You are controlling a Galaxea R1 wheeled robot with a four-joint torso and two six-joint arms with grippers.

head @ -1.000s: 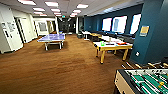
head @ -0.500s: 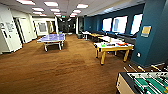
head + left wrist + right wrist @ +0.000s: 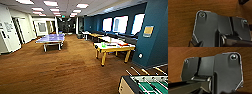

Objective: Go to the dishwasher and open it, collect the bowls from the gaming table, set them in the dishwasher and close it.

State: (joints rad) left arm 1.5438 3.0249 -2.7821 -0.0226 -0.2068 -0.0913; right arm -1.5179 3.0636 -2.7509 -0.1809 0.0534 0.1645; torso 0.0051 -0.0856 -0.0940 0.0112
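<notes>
Head view: wide room with brown wood-look floor (image 3: pixel 62 72); gaming table (image 3: pixel 113 48) with yellow edge and legs standing right of centre beside a dark blue wall (image 3: pixel 155 32), bearing flat boxes and a small green item (image 3: pixel 103 44), too blurred to tell whether bowl or cup. Blue table-tennis table (image 3: pixel 51 39) farther back on the left, football table (image 3: pixel 147 85) with green field at the lower right corner. Wrist views: dark robot plates over brown floor; state of either jaw pair impossible to tell.

Both wrists hanging above floor
</notes>
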